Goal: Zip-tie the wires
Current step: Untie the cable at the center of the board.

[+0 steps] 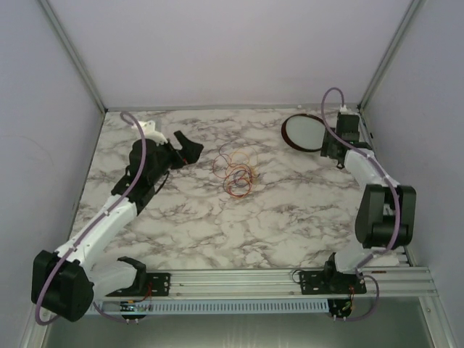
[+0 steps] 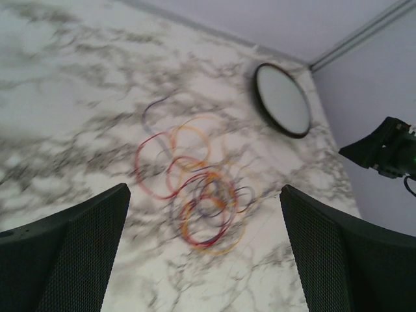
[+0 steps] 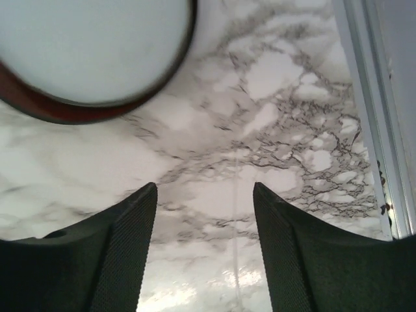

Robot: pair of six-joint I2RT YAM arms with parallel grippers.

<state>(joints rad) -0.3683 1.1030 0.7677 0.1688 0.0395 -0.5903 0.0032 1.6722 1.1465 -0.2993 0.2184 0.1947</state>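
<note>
Item: the wires point(image 1: 233, 172), a loose tangle of hair-fine red, orange, yellow and dark loops with no clear long axis, flat on the marble-patterned table point(image 1: 290, 217).
Position: just ahead of the left gripper point(image 1: 187, 147), the nearer one, jaws wide apart and empty.
Right gripper point(image 3: 205, 195): jaws parted, empty, beside the dark-rimmed round white dish point(image 3: 97, 114), well apart from the wires.

Arms: white-shelled left arm point(image 1: 101, 225) and right arm point(image 1: 366, 168), with boxy black joint housings.
Cables: thick lilac cable point(image 1: 143, 148) along each arm, behind the jaws.
Grippers: left gripper point(image 2: 203, 186) and right gripper point(image 3: 205, 184), black wedge-shaped fingers with finely cross-hatched inner faces.
Bases: black mounting brackets point(image 1: 319, 281).
</note>
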